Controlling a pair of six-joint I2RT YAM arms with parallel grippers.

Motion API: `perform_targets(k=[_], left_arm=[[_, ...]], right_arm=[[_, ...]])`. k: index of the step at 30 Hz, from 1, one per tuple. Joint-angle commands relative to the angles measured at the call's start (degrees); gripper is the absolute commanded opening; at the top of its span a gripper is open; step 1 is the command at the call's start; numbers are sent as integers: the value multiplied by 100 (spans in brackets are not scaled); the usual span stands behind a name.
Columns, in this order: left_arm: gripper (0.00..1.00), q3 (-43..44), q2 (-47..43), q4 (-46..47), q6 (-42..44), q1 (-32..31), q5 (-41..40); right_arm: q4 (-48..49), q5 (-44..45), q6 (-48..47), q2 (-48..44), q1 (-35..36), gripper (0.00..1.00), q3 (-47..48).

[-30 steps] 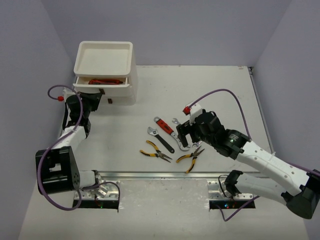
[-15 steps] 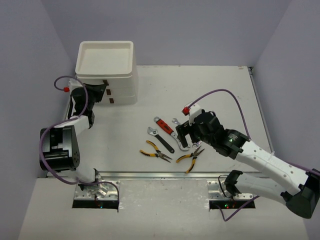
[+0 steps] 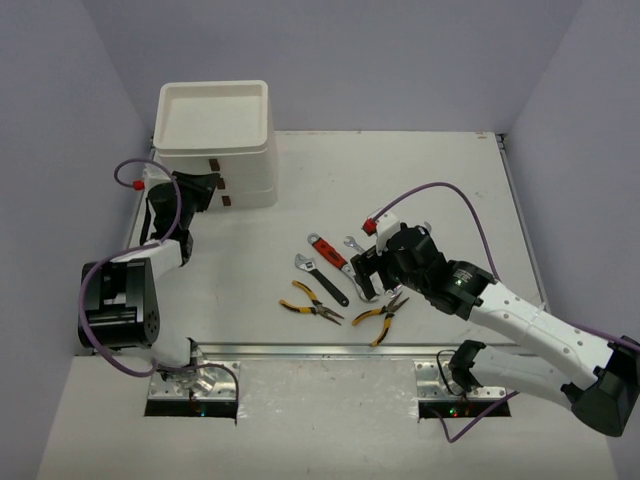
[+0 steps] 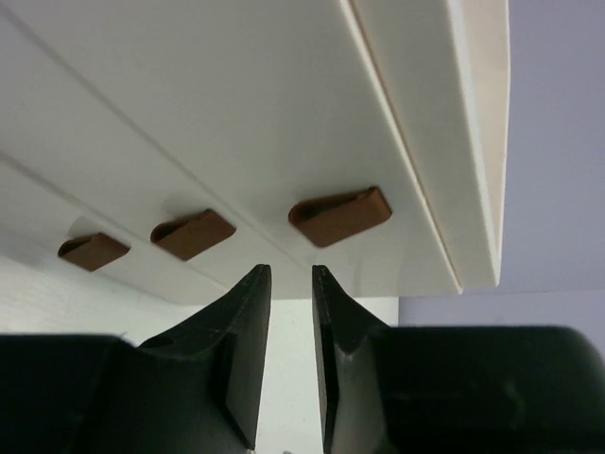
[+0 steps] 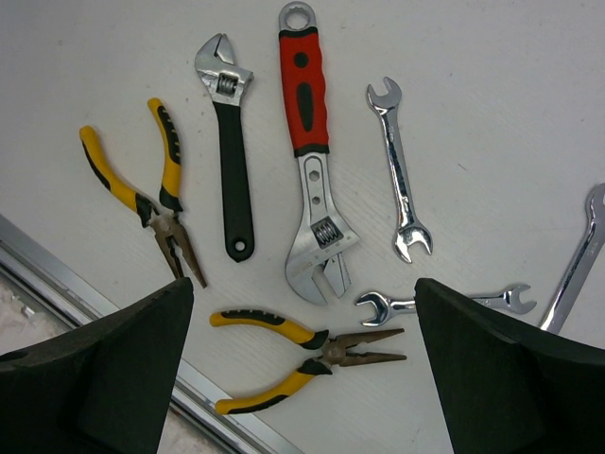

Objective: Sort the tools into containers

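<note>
The white stacked box unit [image 3: 213, 140] stands at the back left, its top tray empty and its drawers closed. My left gripper [image 3: 203, 190] is just in front of the dark red-brown handles [image 4: 338, 216], its fingers a narrow gap apart and empty. My right gripper [image 3: 370, 272] hovers wide open over the tools. Below it lie the red adjustable wrench [image 5: 307, 142], the black adjustable wrench [image 5: 230, 161], two yellow-handled pliers [image 5: 156, 194] [image 5: 302, 355] and slim silver wrenches [image 5: 402, 180] [image 5: 444, 303]. The red-and-black pliers are hidden.
A metal rail [image 3: 330, 350] runs along the table's near edge, just in front of the pliers. Another silver wrench [image 5: 577, 265] lies at the right edge of the right wrist view. Purple walls close in the table on three sides.
The top drawer, open with a red tool inside one second ago, is now closed. My left gripper has followed it in towards the box. My right gripper has barely moved.
</note>
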Motion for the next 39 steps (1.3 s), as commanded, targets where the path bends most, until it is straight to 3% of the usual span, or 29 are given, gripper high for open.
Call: perform_targets(k=[1,13,25,30,39], left_arm=[[24,-281,-398,188,284,-76,-330],[20,546,481,683,284,3,-75],[20,844,539,50,440,11,-226],[35,32,257,400,419,-63,-396],[41,-66,1076,1492,774,-58,262]], right_arm=[[285,-93,-66,-110,-27,99,26],[320,-235,-162,-66,-27,99,-18],[321,-349,-189,41,-27,99,-17],[342,-453,-203,154,-27,99,31],[382,-524,-194,136,-21,99,-9]])
